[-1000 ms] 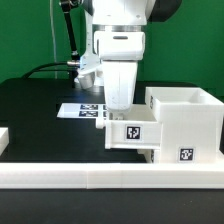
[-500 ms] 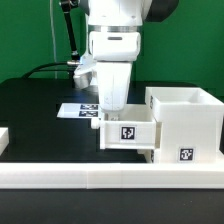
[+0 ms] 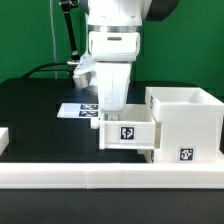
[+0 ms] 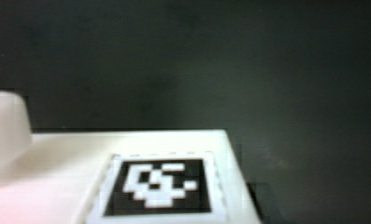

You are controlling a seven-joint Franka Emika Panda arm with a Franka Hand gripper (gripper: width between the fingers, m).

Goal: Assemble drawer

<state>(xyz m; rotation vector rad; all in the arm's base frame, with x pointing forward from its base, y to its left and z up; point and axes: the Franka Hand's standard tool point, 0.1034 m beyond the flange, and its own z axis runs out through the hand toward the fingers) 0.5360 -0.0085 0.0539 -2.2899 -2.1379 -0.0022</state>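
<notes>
The gripper [image 3: 112, 118] reaches down into a small white tray [image 3: 127, 134]; whether its fingers are closed on the tray wall cannot be told. The tray sits at the left side of the cube-shaped shell [image 3: 186, 122], by the exterior view's right, behind the border wall [image 3: 100, 176] and in front of the marker board [image 3: 78, 111].

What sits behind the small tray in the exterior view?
Behind the small tray lies the marker board, flat on the black table; the tray and the claw cover its right end. Whether the claw grips the tray cannot be seen.

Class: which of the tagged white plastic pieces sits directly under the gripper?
The small white plastic tray, left of the big white cube-shaped shell in the exterior view.
</notes>
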